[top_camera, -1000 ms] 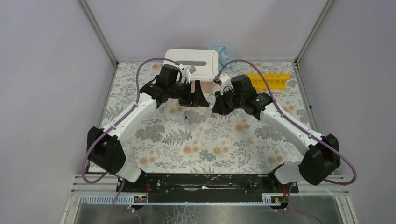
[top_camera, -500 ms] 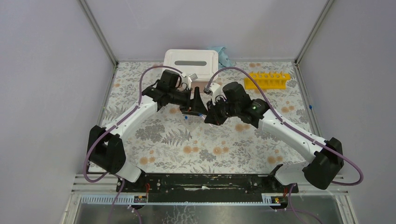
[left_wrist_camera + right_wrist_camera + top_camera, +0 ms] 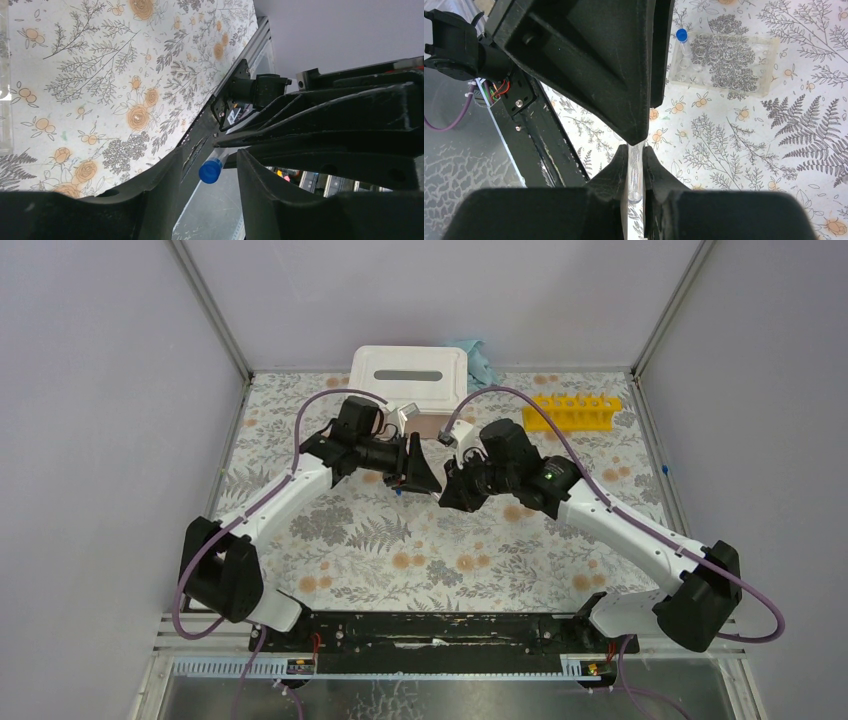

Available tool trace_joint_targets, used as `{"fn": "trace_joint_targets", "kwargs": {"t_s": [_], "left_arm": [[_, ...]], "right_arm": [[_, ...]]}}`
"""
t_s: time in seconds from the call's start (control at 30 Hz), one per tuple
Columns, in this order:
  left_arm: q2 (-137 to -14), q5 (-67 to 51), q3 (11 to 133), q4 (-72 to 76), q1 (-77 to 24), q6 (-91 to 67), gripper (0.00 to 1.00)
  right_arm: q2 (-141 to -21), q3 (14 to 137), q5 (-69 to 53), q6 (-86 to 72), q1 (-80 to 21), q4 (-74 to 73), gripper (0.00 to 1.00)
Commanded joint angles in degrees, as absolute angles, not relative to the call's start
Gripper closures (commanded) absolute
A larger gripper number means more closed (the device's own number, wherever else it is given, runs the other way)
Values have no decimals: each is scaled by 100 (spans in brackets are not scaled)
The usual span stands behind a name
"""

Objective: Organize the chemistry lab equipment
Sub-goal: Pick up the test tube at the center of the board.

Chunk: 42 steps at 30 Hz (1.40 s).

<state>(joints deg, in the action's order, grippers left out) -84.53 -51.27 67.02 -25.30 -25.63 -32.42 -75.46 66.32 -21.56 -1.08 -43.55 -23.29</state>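
Observation:
My right gripper (image 3: 636, 151) is shut on a clear tube (image 3: 635, 172), pinching its round-bottomed end in mid-air above the table's middle (image 3: 447, 490). The tube's blue cap (image 3: 210, 171) lies between the fingers of my left gripper (image 3: 210, 159), which meets the right one tip to tip (image 3: 422, 478). The left jaws are open, with a gap showing on both sides of the cap. Another blue-capped tube (image 3: 682, 36) stands in a clear rack (image 3: 744, 75) on the table. The yellow test-tube rack (image 3: 575, 410) sits at the back right. Ring and bottle are out of view.
A white lidded box (image 3: 410, 378) stands at the back centre, with a pale blue cloth (image 3: 478, 358) beside it. The floral table cover (image 3: 440, 560) runs to metal frame rails on both sides and to a black bar at the near edge.
Both grippers moved a little toward the near edge. The left jaws narrowed and now flank the capped end of the tube that the right gripper keeps holding.

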Motion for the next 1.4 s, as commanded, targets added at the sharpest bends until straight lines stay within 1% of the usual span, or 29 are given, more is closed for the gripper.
{"fn": "trace_joint_targets", "kwargs": {"t_s": [0.0,0.2,0.37,0.63,0.7,0.9,1.17,1.23,1.37], "left_arm": [[-8284,-5403,6580,-2026,-2522,-3465,51],[-8258,-5478,6525,-1999,-2522,-3471,58],[-8244,-5543,6478,-1957,-2518,-3472,66],[-8214,-5517,6467,-1906,-2522,-3452,77],[-8200,-5487,6490,-1876,-2514,-3443,78],[-8153,-5256,6629,-1881,-2499,-3332,81],[-8031,-4751,6859,-2146,-2503,-3013,83],[-8003,-4606,6933,-2236,-2492,-2936,83],[-7972,-4297,7081,-2414,-2501,-2782,83]], "right_arm": [[-7409,6614,-2150,-63,-4448,-2121,100],[-7448,6636,-2146,-44,-4460,-2092,100],[-7488,6644,-2154,-42,-4468,-2068,100],[-7547,6666,-2147,-44,-4473,-2057,100],[-7554,6667,-2128,-54,-4468,-2066,96],[-7563,6645,-2044,-59,-4473,-2076,79],[-7575,6614,-1928,-59,-4477,-2039,69],[-7572,6592,-1895,-61,-4466,-2023,64],[-7551,6511,-1737,-83,-4470,-1984,62]]}}
